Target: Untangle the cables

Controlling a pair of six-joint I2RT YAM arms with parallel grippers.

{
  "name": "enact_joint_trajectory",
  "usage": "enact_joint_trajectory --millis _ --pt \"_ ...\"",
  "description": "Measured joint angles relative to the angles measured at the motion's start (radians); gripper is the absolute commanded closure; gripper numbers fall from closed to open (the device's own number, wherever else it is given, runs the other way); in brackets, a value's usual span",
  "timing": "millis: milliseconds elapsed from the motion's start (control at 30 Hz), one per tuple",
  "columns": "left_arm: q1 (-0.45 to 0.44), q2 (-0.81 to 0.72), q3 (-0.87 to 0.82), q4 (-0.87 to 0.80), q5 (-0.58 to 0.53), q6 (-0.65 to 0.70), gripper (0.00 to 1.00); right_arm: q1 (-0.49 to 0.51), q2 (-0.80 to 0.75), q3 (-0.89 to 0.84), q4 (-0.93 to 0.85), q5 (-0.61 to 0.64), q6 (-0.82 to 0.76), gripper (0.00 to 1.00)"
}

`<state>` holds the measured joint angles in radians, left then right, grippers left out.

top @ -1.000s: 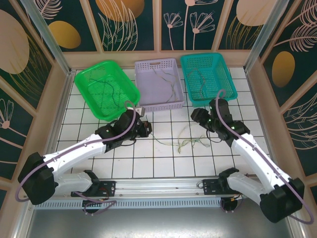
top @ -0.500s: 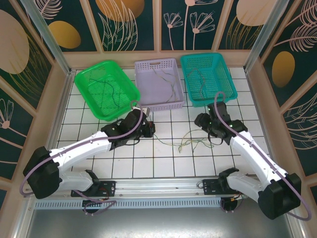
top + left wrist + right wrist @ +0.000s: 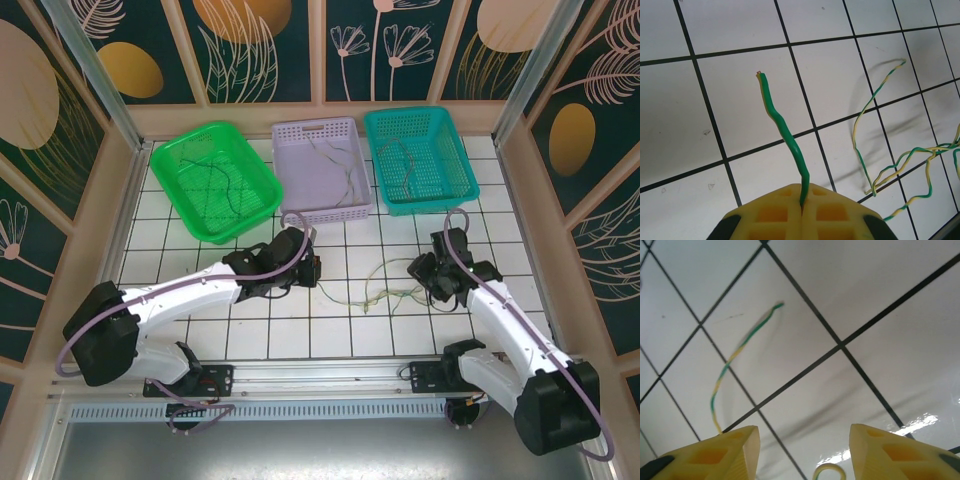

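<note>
My left gripper [image 3: 311, 268] [image 3: 802, 199] is shut on one end of a green cable [image 3: 784, 129], which stands up out of the closed yellow fingertips above the tiled table. A loose tangle of yellow-and-green cables [image 3: 378, 291] [image 3: 880, 167] lies on the tiles between the two arms. At the tangle's right end my right gripper [image 3: 421, 273] [image 3: 803, 452] stands open. A small yellow loop [image 3: 828, 472] shows low between its fingers, and a yellow-green strand [image 3: 726, 369] curves away past the left finger. Neither touches the pads.
Three baskets stand along the back: green [image 3: 170, 185], lavender [image 3: 325, 213] and teal [image 3: 430, 205], each with a few thin wires inside. Frame walls close in the table on both sides. White tiles lie bare in front of the tangle.
The left arm has swung right toward the table's middle, still shut. The right arm has drawn nearer and rightward, its jaws a little narrower. The tangle lies in about the same place.
</note>
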<state>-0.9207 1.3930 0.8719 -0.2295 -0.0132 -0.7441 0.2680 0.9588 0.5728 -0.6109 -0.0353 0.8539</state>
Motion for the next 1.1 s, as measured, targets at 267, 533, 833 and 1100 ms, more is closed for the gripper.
enact_joint_trajectory --millis 267,533,833,1100 --pt "-0.003 0.005 0.000 -0.003 -0.007 0.000 1.00 -0.005 0.001 -0.081 0.039 -0.041 0.033 0.61" --pt "-0.003 0.011 0.004 -0.003 -0.007 0.000 1.00 -0.005 -0.030 -0.132 0.082 -0.091 0.073 0.70" --pt "-0.003 0.011 0.004 -0.003 -0.008 -0.001 1.00 -0.006 -0.069 -0.135 0.094 -0.097 0.105 0.80" --pt "-0.003 0.011 0.004 -0.003 -0.014 -0.016 1.00 -0.006 -0.126 -0.134 0.100 -0.097 0.137 0.88"
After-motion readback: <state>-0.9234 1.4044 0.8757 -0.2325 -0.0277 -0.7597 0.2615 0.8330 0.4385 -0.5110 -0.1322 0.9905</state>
